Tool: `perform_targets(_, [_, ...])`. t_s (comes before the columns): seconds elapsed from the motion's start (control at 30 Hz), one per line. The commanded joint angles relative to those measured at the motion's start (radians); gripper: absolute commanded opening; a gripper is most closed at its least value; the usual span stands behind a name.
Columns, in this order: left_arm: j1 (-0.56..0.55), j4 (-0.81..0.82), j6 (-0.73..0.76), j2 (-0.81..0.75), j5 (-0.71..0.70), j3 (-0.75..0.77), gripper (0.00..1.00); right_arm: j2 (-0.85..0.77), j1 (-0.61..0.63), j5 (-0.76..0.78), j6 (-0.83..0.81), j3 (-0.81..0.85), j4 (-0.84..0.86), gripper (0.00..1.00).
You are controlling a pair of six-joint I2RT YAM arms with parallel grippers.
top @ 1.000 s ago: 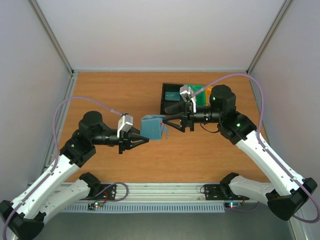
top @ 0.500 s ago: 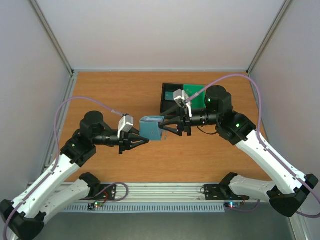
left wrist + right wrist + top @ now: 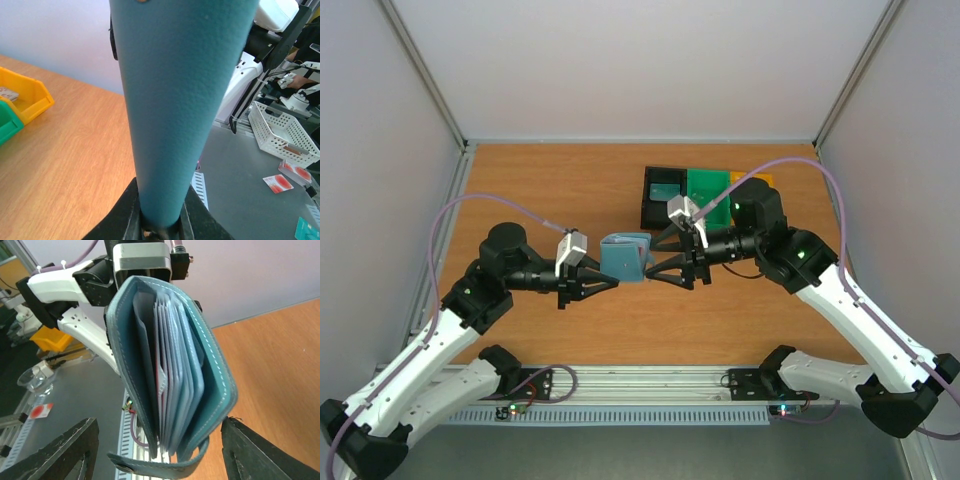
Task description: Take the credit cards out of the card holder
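Desk: orange-brown wooden desk (image 3: pixel 520 180).
Holder: soft blue-grey bifold card holder (image 3: pixel 623 258), held above mid-desk, gaping.
Cards: thin credit cards (image 3: pixel 167 380) tucked inside it.
Left hand (image 3: pixel 612 283): pinching holder.
Right hand (image 3: pixel 656 260): spread, flanking holder.

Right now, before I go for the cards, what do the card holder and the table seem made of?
The card holder: probably leather or an imitation, matte blue-grey; fine pebbled grain outside, pale stitching along the edges. The table: wood or wood-print laminate, I cannot tell which; smooth, orange-brown, with long grain streaks.
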Motion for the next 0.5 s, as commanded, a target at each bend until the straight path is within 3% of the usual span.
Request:
perform_targets(0.0, [-0.002, 0.080, 0.016, -0.022, 0.039, 0.008, 0.00, -0.003, 0.003, 0.036, -0.009, 0.029, -0.009, 0.66])
perform_targets(0.23, [-0.002, 0.085, 0.032, -0.028, 0.078, 0.002, 0.00, 0.045, 0.003, 0.033, 0.004, 0.099, 0.031, 0.51])
perform_targets(0.47, [-0.003, 0.081, 0.045, -0.023, 0.075, 0.010, 0.00, 0.064, 0.003, 0.015, 0.040, 0.073, 0.080, 0.47])
